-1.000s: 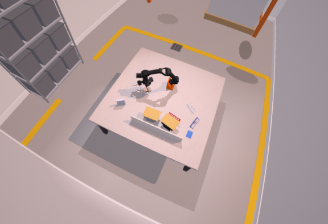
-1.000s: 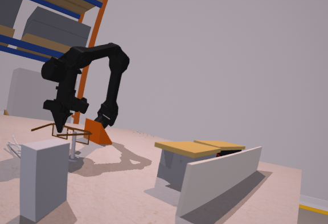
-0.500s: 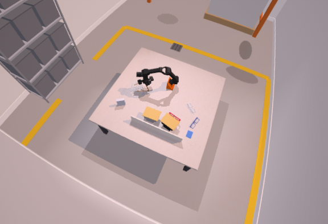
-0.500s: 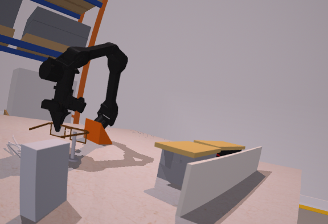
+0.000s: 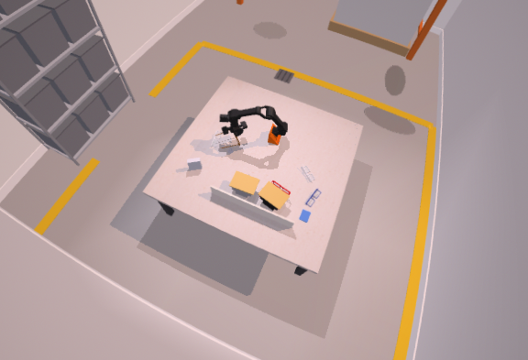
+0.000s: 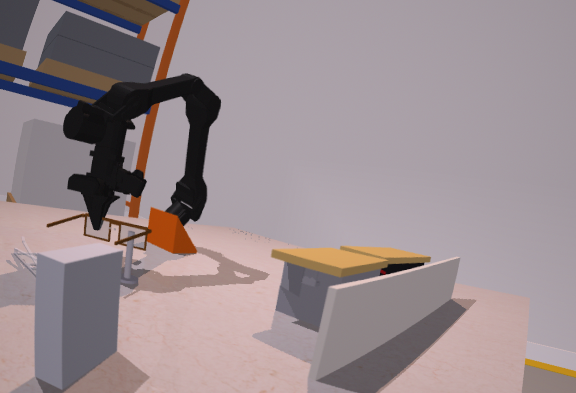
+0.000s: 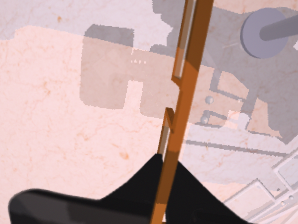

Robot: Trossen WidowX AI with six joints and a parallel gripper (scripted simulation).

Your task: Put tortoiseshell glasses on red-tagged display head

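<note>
The tortoiseshell glasses [image 5: 237,140] [image 6: 133,237] [image 7: 186,100] hang in the air above the table at the left, temples spread. My gripper [image 6: 97,226] [image 7: 163,161] is shut on the top of their frame, over one lens. A grey post on a round foot [image 6: 129,256] [image 7: 257,42] stands close to the glasses. The red tag [image 5: 280,187] shows beside a dark shape under a yellow top [image 5: 274,194]. A second yellow top [image 5: 245,182] [image 6: 332,259] covers a grey body [image 6: 302,293]. Head features, noses and ears cannot be made out.
A pale upright panel [image 5: 251,209] [image 6: 390,311] stands along the yellow tops. A grey block [image 5: 194,164] [image 6: 82,306] stands at the left. Blue glasses [image 5: 319,190], white glasses [image 5: 302,169] and a blue square [image 5: 304,215] lie at the right. Pale frames [image 7: 252,197] lie near the post.
</note>
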